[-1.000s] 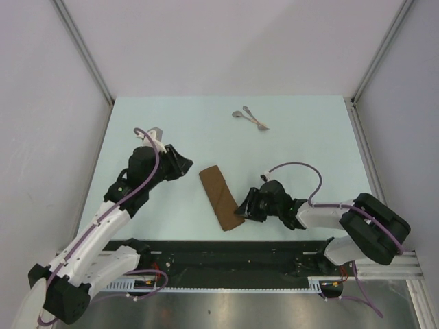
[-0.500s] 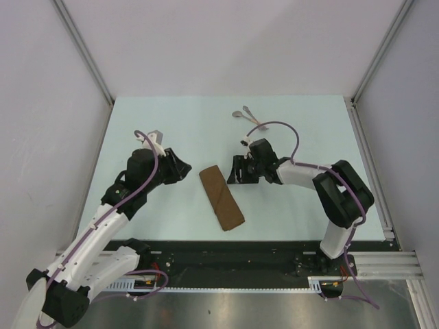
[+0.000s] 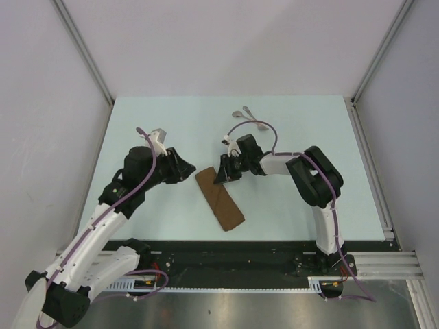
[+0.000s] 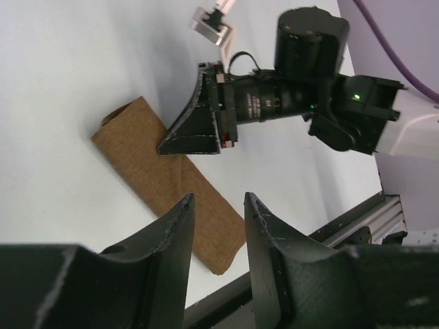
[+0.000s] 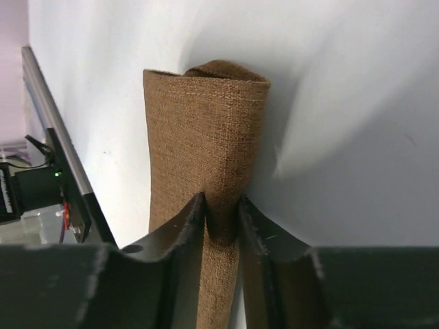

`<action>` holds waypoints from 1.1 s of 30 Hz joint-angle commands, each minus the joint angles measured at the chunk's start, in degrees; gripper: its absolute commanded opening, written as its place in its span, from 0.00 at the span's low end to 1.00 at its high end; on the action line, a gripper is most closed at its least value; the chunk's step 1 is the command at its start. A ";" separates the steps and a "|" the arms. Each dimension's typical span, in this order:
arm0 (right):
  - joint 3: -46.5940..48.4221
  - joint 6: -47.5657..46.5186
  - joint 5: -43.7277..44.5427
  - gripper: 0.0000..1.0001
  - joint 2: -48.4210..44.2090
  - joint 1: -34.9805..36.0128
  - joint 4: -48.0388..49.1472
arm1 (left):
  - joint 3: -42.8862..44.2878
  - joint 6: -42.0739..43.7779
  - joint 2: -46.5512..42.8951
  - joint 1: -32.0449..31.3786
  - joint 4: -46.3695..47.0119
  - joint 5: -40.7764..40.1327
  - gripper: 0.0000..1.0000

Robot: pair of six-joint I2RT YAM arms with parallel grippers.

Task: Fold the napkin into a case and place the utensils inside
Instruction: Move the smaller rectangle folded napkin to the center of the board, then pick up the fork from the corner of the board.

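Case (image 3: 223, 205): my right gripper (image 5: 221, 218) pinches its far mouth, I'd say to open it; left gripper (image 4: 218, 203) half-open, empty

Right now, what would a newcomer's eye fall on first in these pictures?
The long brown case lies diagonally in the middle of the table, its far end pinched by the right gripper. The left gripper hovers open just beside it. The two silvery utensils lie untouched near the far edge.
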 commanded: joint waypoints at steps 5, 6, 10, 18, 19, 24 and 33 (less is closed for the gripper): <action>15.67 -2.63 -12.03 0.20 11.06 7.61 1.78 | 2.96 0.53 -1.35 0.56 0.31 3.38 0.40; 17.69 -2.54 -13.34 0.20 12.30 8.49 1.60 | 3.14 0.53 -1.53 0.56 0.04 3.38 0.40; 31.03 -2.10 -15.46 0.20 20.45 12.89 -0.76 | 3.66 0.79 -2.41 0.65 -1.45 3.21 0.41; 53.28 -4.30 -20.38 0.22 33.39 18.43 -8.13 | 3.75 0.27 -4.25 0.65 -2.95 3.82 0.40; 55.83 -4.65 -20.99 0.23 35.92 18.69 -9.55 | 3.75 0.36 -4.34 0.65 -3.30 3.74 0.40; 68.16 -2.38 -22.67 0.30 41.22 19.58 -11.07 | 4.02 1.32 -4.70 0.65 -5.32 2.95 0.40; 57.72 3.95 -11.00 0.63 25.97 12.13 -13.05 | 5.07 2.55 -5.84 0.74 -3.04 1.19 0.44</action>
